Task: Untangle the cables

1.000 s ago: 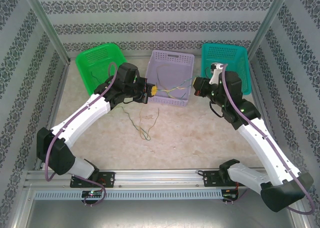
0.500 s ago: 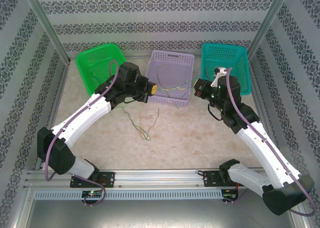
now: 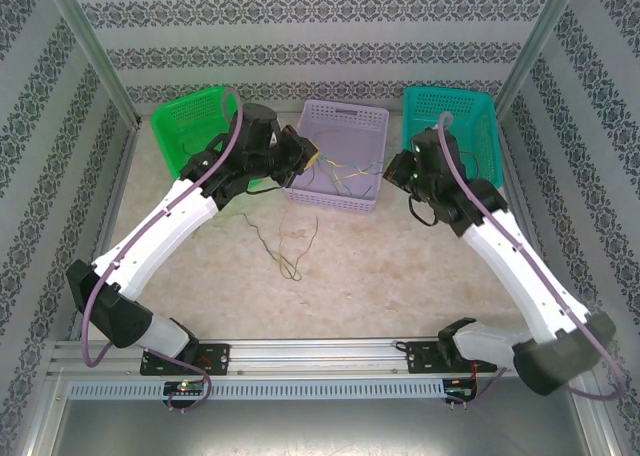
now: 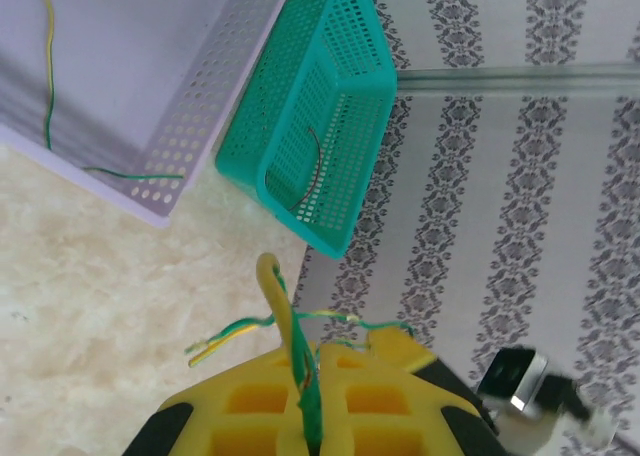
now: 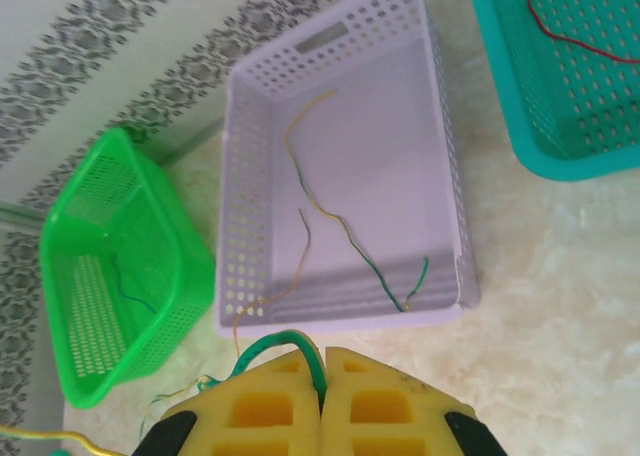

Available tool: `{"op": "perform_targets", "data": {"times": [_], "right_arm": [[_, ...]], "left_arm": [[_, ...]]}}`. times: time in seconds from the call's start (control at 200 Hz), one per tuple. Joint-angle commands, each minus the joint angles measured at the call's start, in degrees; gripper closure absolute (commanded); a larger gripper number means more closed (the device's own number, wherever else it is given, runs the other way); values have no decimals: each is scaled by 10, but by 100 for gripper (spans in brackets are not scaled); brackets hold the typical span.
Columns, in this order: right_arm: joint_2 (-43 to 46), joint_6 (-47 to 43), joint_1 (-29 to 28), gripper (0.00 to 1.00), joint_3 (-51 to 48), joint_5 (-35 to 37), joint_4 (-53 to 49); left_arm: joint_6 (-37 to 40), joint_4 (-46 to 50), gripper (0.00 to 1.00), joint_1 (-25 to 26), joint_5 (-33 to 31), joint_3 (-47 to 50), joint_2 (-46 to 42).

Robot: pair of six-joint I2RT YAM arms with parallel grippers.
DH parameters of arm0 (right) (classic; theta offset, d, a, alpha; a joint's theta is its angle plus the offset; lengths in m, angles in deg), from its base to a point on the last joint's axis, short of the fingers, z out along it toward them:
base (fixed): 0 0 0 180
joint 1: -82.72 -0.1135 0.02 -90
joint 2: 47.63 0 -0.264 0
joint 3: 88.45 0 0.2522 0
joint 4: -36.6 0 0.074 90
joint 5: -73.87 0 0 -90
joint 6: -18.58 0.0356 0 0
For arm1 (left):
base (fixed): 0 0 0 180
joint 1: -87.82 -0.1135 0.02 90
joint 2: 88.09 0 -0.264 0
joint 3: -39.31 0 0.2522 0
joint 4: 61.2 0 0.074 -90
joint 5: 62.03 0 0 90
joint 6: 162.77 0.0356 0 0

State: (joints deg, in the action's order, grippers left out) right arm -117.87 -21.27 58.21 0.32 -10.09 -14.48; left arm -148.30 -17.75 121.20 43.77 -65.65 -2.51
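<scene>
At the side walls of the purple basket [image 3: 335,204], my left gripper [image 3: 308,160] and right gripper [image 3: 393,172] hang facing each other, both clamped fully together. The left gripper pinches a green-and-yellow cable [image 4: 290,326] between its yellow pads; the right gripper pinches a green cable [image 5: 275,338]. More cables [image 3: 345,181] lie loose inside the purple basket, and a tangled bunch [image 3: 285,246] sprawls on the desk [image 3: 400,276] just in front of its near rim. A red cable [image 5: 560,34] sits in the teal basket [image 3: 450,96], a dark cable [image 5: 128,298] in the green basket [image 3: 185,116]. The desk's front half lies open between my arms.
</scene>
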Motion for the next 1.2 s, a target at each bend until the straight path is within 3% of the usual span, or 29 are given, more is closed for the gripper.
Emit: {"op": "perform_targets", "data": {"times": [0.0, 0.075, 0.26, 0.43, 0.545, 0.629, 0.754, 0.914, 1.199], "right_arm": [[-56, 46, 8, 100, 51, 18, -153], [-69, 81, 23, 100, 42, -15, -168], [-42, 217, 86, 100, -67, -125, -80], [-45, 296, 110, 100, -82, -135, -47], [-46, 349, 125, 100, -90, -132, -30], [-46, 369, 131, 100, -88, -115, -26], [-29, 388, 129, 100, -109, -74, 38], [-10, 394, 132, 100, -135, -25, 143], [-26, 343, 140, 100, -123, -62, 243]], "left_arm": [[128, 34, 100, 12, -23, -41, 2], [176, 37, 100, 16, -34, -47, -3], [263, 34, 100, 30, -35, -24, -20], [301, -1, 100, 62, -37, 39, -46], [319, 9, 100, 97, -105, 76, -67], [303, -3, 100, 110, -148, 114, -88], [261, -22, 100, 111, -126, 137, -86], [231, 30, 100, 114, -115, 121, -50], [200, 100, 100, 112, -133, 105, -22]]}}
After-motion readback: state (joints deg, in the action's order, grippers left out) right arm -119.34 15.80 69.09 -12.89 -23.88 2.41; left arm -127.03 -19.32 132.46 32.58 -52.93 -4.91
